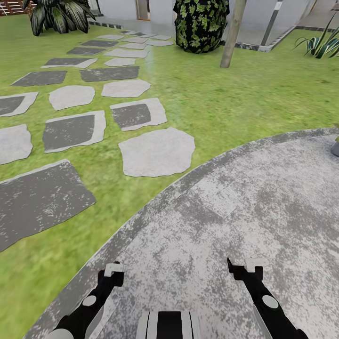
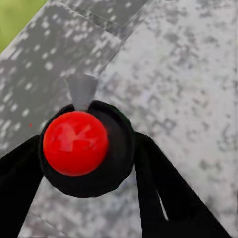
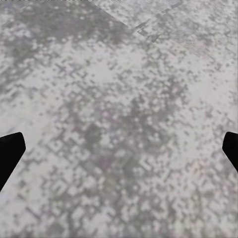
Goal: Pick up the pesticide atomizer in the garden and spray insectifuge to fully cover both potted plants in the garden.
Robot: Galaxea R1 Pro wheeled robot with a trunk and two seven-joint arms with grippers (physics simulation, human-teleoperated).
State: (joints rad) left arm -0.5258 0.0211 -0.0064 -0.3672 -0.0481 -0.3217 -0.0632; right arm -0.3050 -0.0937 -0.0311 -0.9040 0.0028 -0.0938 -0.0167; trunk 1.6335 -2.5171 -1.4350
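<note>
In the left wrist view a dark round body (image 2: 118, 163) with a red ball on its top and a small grey cone nozzle sits between two black fingers (image 2: 163, 198). It looks like the pesticide atomizer seen end-on, with my left gripper (image 2: 89, 166) shut on it. In the head view the left gripper (image 1: 114, 275) hangs low over the round mottled-grey patio (image 1: 226, 212). My right gripper (image 1: 245, 270) is beside it, open and empty (image 3: 119, 148), its tips spread wide over bare stone. A grey pot (image 1: 335, 149) peeks in at the patio's right edge, its plant cut off.
Green lawn (image 1: 212, 99) surrounds the patio. Grey stepping stones (image 1: 157, 151) lead away at the left towards a building. A dark leafy shrub (image 1: 201, 23) and a slim tree trunk (image 1: 233, 33) stand at the back, with striped spiky plants (image 1: 59, 16) in the far corners.
</note>
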